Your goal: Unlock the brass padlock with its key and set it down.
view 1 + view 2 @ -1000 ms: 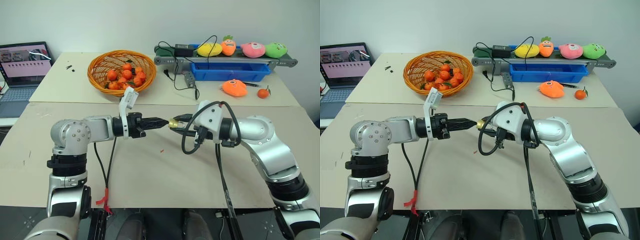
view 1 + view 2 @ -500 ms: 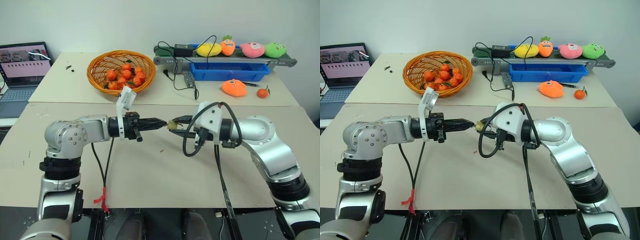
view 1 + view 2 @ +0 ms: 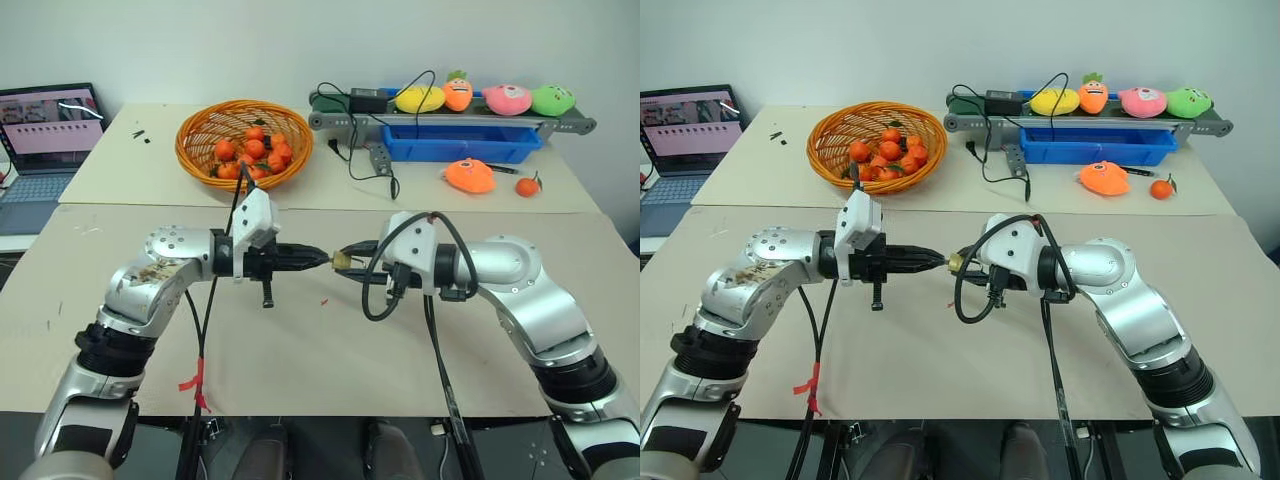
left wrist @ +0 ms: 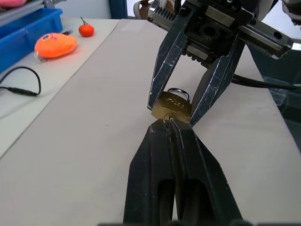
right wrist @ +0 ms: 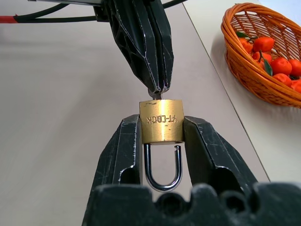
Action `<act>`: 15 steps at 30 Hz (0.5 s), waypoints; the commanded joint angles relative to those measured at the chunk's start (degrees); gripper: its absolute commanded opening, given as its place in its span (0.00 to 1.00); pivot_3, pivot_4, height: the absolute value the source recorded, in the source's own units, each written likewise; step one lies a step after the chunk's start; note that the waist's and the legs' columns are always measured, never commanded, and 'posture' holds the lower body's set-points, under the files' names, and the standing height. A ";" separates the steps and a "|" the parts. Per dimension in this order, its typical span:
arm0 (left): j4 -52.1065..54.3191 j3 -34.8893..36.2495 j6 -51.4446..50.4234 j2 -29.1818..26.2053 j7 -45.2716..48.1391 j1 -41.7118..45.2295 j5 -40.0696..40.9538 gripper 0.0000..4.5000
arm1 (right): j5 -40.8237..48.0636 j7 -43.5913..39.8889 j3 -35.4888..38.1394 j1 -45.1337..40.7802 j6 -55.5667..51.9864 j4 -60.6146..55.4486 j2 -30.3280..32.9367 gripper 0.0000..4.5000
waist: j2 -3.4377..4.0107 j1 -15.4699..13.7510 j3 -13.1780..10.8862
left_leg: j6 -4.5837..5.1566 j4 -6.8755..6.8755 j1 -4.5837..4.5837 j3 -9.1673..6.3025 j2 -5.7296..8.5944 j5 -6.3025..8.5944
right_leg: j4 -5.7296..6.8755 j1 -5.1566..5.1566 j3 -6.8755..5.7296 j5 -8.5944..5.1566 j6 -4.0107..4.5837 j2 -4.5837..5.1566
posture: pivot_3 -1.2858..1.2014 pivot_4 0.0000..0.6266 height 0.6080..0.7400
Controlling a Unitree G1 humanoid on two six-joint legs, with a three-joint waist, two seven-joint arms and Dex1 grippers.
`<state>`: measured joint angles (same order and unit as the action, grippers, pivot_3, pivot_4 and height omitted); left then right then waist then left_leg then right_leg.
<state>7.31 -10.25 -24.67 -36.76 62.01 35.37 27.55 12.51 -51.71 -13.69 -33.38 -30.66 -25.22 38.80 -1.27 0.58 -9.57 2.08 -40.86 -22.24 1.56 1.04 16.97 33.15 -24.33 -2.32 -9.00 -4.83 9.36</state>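
Note:
My right gripper is shut on the brass padlock, its two fingers clamping the squarish golden body from both sides above the table. The silvery shackle points back toward the right wrist, and one leg ends a little short of the body. My left gripper is shut on the key, only a silvery sliver of which shows between its tips and the padlock's keyhole face. In the left wrist view the closed left fingertips meet the padlock head-on.
An orange basket of oranges stands at the back left, beside a laptop. At the back right are a conveyor with plush toys, a blue bin, an orange plush and a small orange. A red speck lies below the grippers.
My left wrist has rolled about its own axis with the key in the padlock, and the left elbow has swung out. Both grippers stayed in place, and the right arm kept still.

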 commanded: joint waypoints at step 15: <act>-0.98 13.95 -41.40 11.66 -17.96 6.04 20.59 0.68 | 0.32 2.13 4.70 -3.93 -0.25 -1.69 0.32 0.20 | -0.01 0.14 -0.01 | 0.02 -0.01 0.00 -0.07 -0.01 0.01 | 0.05 -0.04 0.00 -0.01 -0.03 -0.01 | 0.52 0.24 1.00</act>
<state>5.15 -1.56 -61.08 -27.19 47.94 38.47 42.69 12.50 -49.80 -10.40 -36.35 -31.50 -25.25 38.94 -1.28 0.72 -9.57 2.10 -40.87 -22.25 1.49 1.03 16.97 33.20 -24.37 -2.32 -9.01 -4.86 9.36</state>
